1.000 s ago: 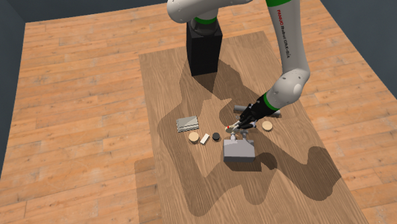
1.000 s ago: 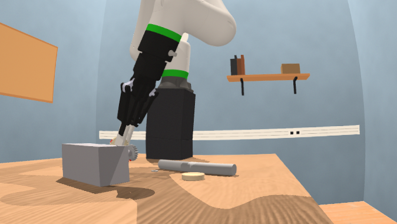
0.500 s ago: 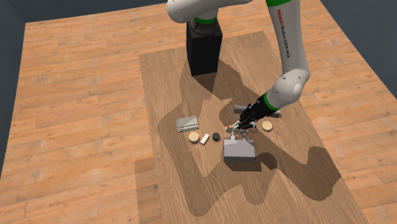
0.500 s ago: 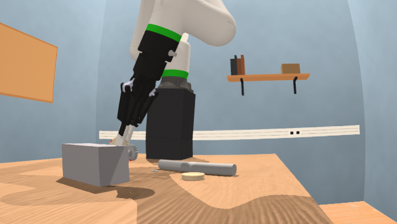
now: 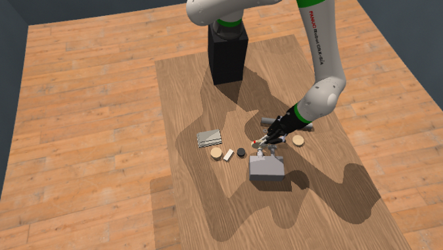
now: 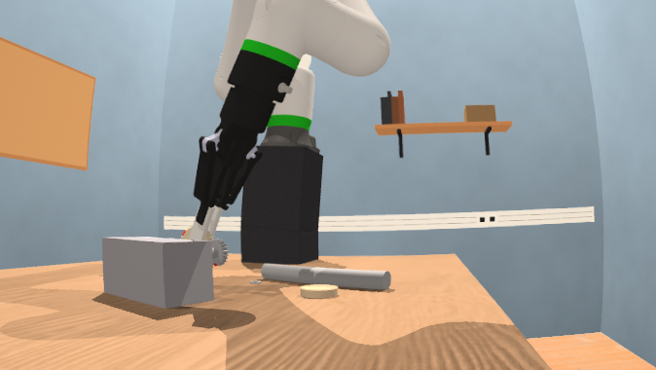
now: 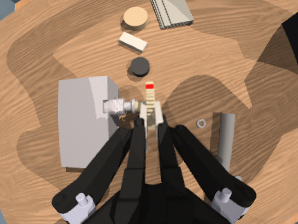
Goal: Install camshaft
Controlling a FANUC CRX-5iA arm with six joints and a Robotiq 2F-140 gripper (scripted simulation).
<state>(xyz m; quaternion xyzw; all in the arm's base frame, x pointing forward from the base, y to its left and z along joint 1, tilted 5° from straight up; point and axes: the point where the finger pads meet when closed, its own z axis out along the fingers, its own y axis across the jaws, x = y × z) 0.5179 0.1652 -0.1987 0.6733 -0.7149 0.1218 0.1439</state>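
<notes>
The grey engine case (image 5: 266,168) (image 6: 156,270) (image 7: 83,123) stands upright on the table. My gripper (image 5: 263,141) (image 6: 204,229) (image 7: 150,109) is shut on the camshaft's big tan gear (image 5: 257,142) (image 7: 152,104), which carries a red mark and is held edge-on just in front of the case's front face. The camshaft's shaft (image 7: 120,104) points at the case and its tip is at the front wall; how deep it sits is hidden. A small toothed crank gear (image 6: 221,251) with a red mark shows on the case's front, beside and below the big gear. Whether the teeth mesh cannot be told.
A grey cylinder (image 5: 267,122) (image 6: 326,277) (image 7: 222,139) lies behind the gripper, and a tan disc (image 5: 298,140) (image 6: 318,291) lies to the right of the gripper. A finned block (image 5: 209,138) (image 7: 170,7), another tan disc (image 5: 216,152), a white block (image 5: 228,154) and a black disc (image 5: 241,152) lie to the left. The robot base (image 5: 227,59) stands at the back.
</notes>
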